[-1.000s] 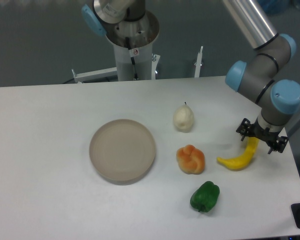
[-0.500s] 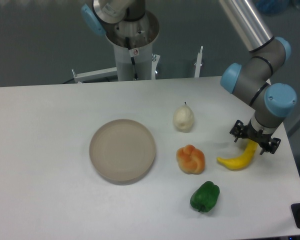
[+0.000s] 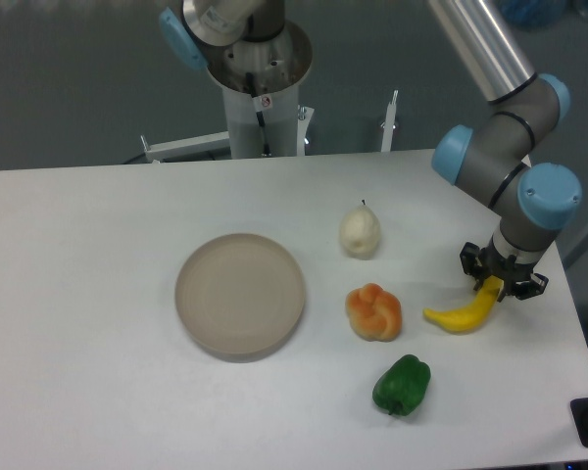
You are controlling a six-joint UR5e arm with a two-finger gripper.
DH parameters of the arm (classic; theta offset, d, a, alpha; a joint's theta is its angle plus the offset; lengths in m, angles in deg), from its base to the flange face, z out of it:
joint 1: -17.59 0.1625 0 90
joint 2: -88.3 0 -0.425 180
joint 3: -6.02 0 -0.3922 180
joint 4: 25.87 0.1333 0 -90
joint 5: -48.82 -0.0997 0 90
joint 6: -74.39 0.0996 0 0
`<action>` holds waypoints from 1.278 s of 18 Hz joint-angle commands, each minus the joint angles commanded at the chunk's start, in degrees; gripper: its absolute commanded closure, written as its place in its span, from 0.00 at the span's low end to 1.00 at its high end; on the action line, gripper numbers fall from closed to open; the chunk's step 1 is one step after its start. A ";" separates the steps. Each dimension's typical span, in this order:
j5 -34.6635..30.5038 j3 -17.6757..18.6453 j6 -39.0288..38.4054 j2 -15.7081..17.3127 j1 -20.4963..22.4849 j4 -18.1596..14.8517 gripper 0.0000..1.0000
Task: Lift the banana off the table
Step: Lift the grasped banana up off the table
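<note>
Now banana [image 3: 463, 313] slants lower-left to upper-right, tool [image 3: 501, 278] clamping upper end

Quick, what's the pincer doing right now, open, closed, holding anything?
Pincer: closed on the upper end of the banana, which still rests on the table.

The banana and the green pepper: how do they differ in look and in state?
The banana is yellow, long and curved; the green pepper is dark green and blocky. The gripper is at the banana's upper end; nothing touches the pepper. The banana lies nearer the table's right edge. Both rest on the table.
</note>
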 joint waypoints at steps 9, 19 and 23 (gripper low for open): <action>0.44 -3.16 0.09 2.19 -0.52 -0.97 0.64; 5.62 -7.82 -0.62 6.85 -5.01 -2.72 0.64; 5.19 -8.08 -0.70 7.73 -5.97 -3.52 0.64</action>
